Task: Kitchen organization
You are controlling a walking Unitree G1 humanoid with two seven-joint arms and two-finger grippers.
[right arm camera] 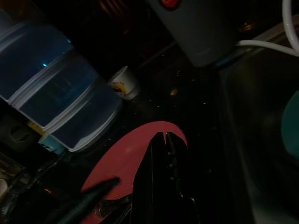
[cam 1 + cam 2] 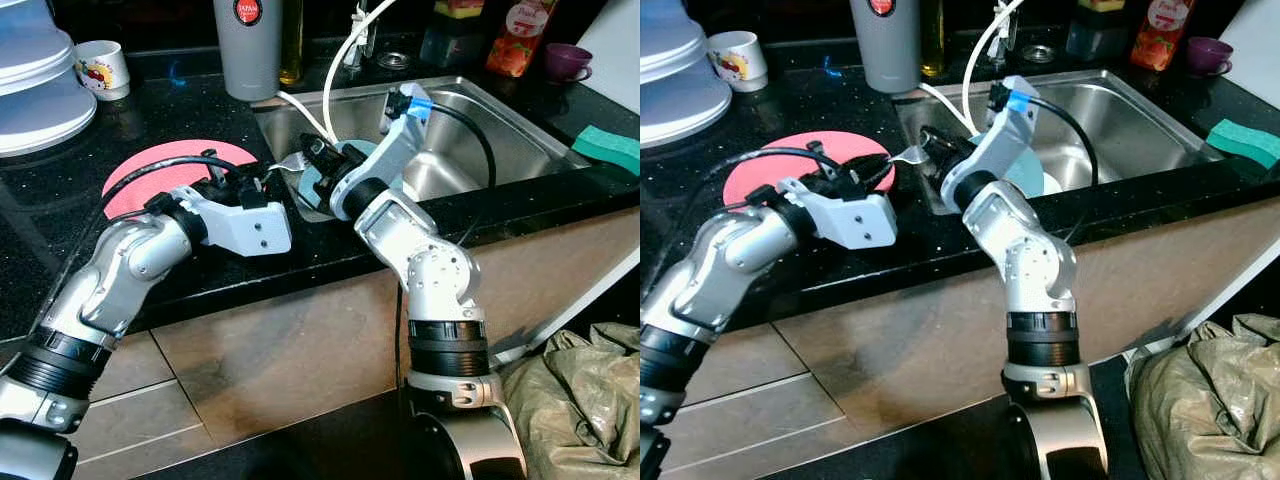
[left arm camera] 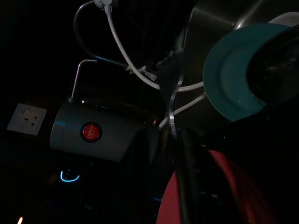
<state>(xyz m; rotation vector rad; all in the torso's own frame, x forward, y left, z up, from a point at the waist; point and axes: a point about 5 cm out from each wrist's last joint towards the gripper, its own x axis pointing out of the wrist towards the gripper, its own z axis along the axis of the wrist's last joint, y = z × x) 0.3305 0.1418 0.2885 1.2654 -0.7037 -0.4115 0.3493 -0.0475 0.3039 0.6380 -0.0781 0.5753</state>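
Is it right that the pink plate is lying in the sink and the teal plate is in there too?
Not quite. The pink plate lies on the black counter left of the sink, as the left eye view shows. The teal plate is in the sink.

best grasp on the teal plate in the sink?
Teal plate lies face up in the sink. Pinch the rim, jaws straddling its thin edge, coming down from above. The left gripper crowds the counter side, so approach from over the basin.

Dim picture here: a grey flask [image 3: 96, 135] with a red badge lies beside the steel sink [image 3: 219, 28], a teal plate [image 3: 226, 79] inside it, white cables [image 3: 135, 70] crossing, pink plate [image 3: 170, 200] below the dark fingers [image 3: 184, 177].
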